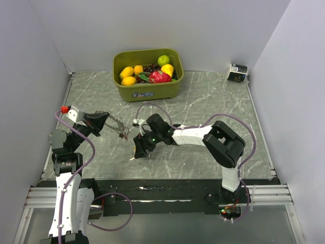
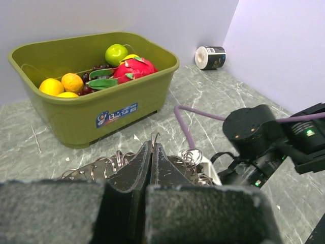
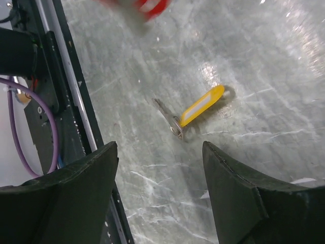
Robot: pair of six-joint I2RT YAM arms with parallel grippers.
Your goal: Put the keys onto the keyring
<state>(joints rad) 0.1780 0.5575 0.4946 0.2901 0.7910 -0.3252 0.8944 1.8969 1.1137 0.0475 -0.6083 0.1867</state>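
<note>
On the marble table [image 1: 213, 112], near the green fruit tub [image 1: 147, 89], the left gripper [image 2: 152, 152] is clenched on the keyring [image 2: 190, 155], and the right gripper [image 3: 160, 147] hangs spread and empty over a yellow-tagged key [image 3: 195, 109] lying flat. Light, stiff and thin, it will likely skid on smooth stone; the plastic tag [image 3: 205, 101] offers a better hold than the slim blade [image 3: 165, 112].

The left pincer [image 2: 152, 148] is pressed closed, while the right pincer [image 3: 160, 147] points downward, jaws apart.
</note>
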